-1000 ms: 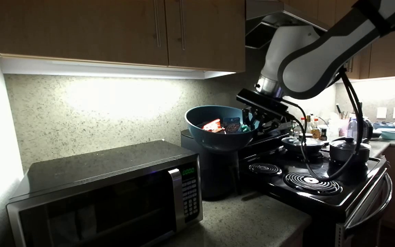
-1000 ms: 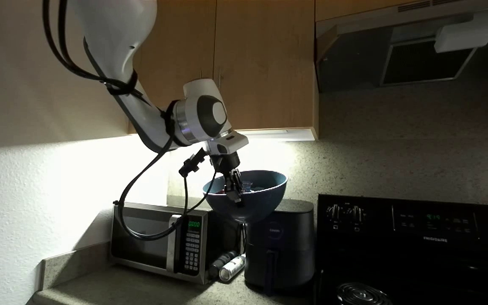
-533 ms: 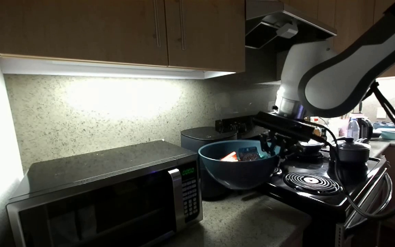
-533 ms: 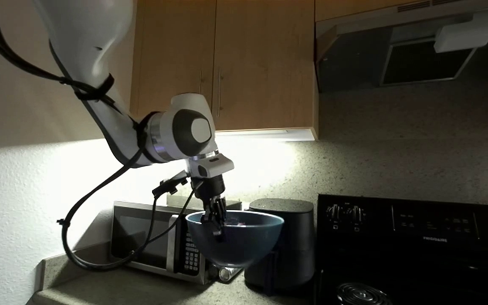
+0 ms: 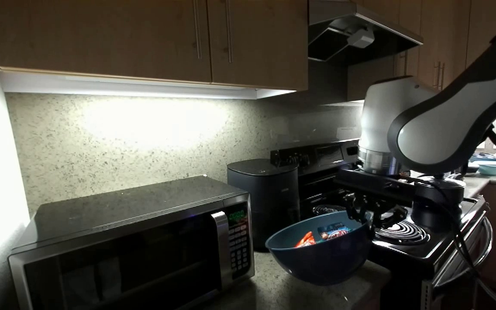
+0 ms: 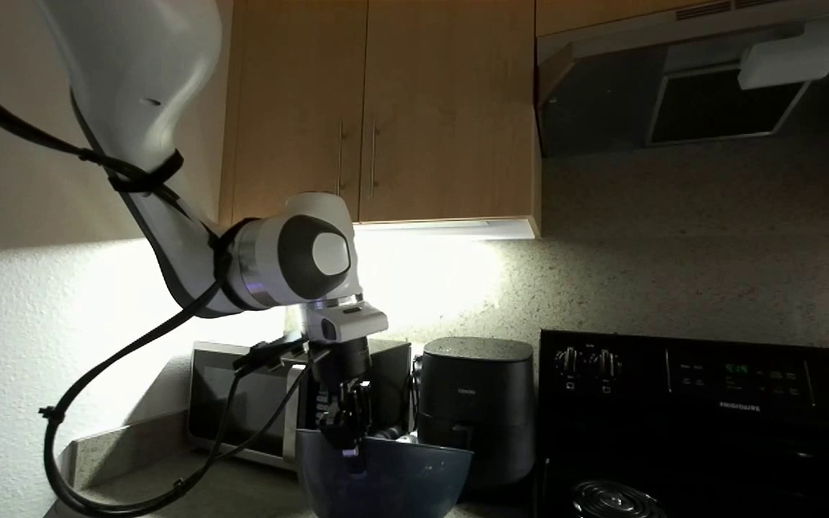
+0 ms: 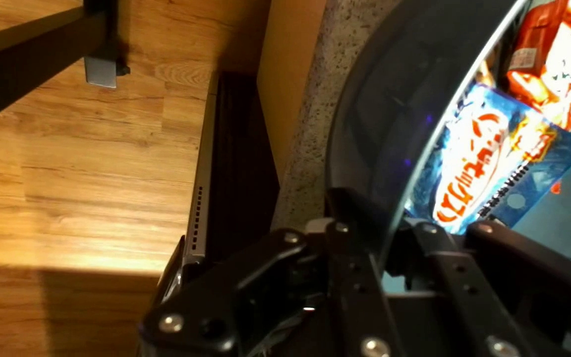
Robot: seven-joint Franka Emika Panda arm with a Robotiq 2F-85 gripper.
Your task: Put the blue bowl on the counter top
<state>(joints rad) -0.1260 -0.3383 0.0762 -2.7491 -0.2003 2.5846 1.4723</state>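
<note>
The blue bowl (image 5: 317, 260) is tilted over the speckled counter top (image 5: 269, 286) and holds colourful snack packets (image 5: 334, 231). It also shows in an exterior view (image 6: 386, 478), where its bottom is cut off by the frame. My gripper (image 5: 365, 218) is shut on the bowl's rim, one finger outside and one inside. In the wrist view the fingers (image 7: 377, 223) straddle the bowl's wall (image 7: 389, 109), with a blue packet (image 7: 493, 158) inside. The bowl's gripped side is higher than its opposite side. I cannot tell whether its base touches the counter top.
The microwave (image 5: 136, 245) stands beside the bowl, and the dark air fryer (image 5: 265, 193) stands behind it. The black stove (image 5: 420, 254) adjoins the counter. Cans (image 6: 393, 434) lie by the microwave. The counter's front edge (image 7: 310, 104) and wooden floor (image 7: 97, 188) show in the wrist view.
My gripper and the blue bowl have moved down and away from the air fryer, out over the counter top. The bowl has become clearly tilted in the last half second.
</note>
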